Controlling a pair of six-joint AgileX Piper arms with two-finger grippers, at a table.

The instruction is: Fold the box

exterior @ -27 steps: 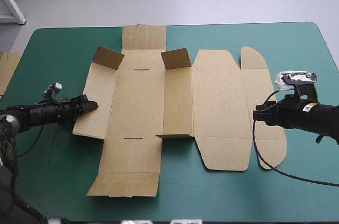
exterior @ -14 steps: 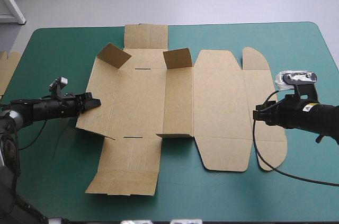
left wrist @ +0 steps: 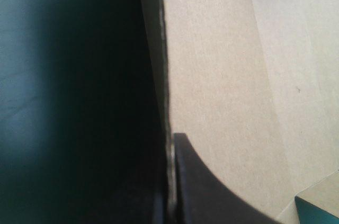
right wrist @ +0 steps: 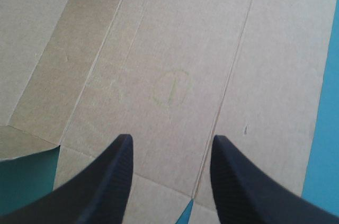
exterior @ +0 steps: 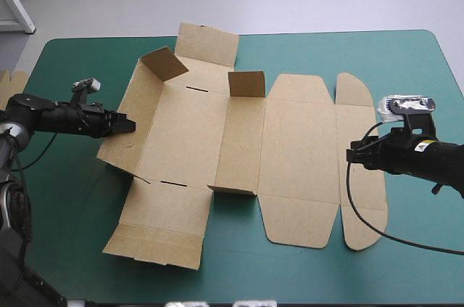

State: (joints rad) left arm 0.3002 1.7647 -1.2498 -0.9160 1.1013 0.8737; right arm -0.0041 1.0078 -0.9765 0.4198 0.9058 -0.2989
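The brown box (exterior: 290, 147) lies as a cut sheet across the middle of the teal-green table. Its left wall (exterior: 138, 133) is tilted up off the cover, and my left gripper (exterior: 125, 125) is shut on that wall's outer edge. In the left wrist view the board (left wrist: 222, 75) runs between the black fingers (left wrist: 212, 192), which meet at the edge (left wrist: 174, 138). Two small flaps (exterior: 165, 62) (exterior: 246, 83) stand upright near the far side. My right gripper (exterior: 353, 153) hovers open over the right-hand panels; its wrist view shows flat board (right wrist: 175, 49) under the spread gripper (right wrist: 172, 142).
An edge of more brown board (exterior: 9, 93) shows at the table's left edge. The box's near flap (exterior: 156, 238) reaches toward the table's front edge. Teal-green cover (exterior: 420, 60) surrounds the sheet on the right and front.
My left gripper has moved toward the far side and risen, lifting the left wall steeper. The whole sheet has turned slightly. The right arm has stayed put.
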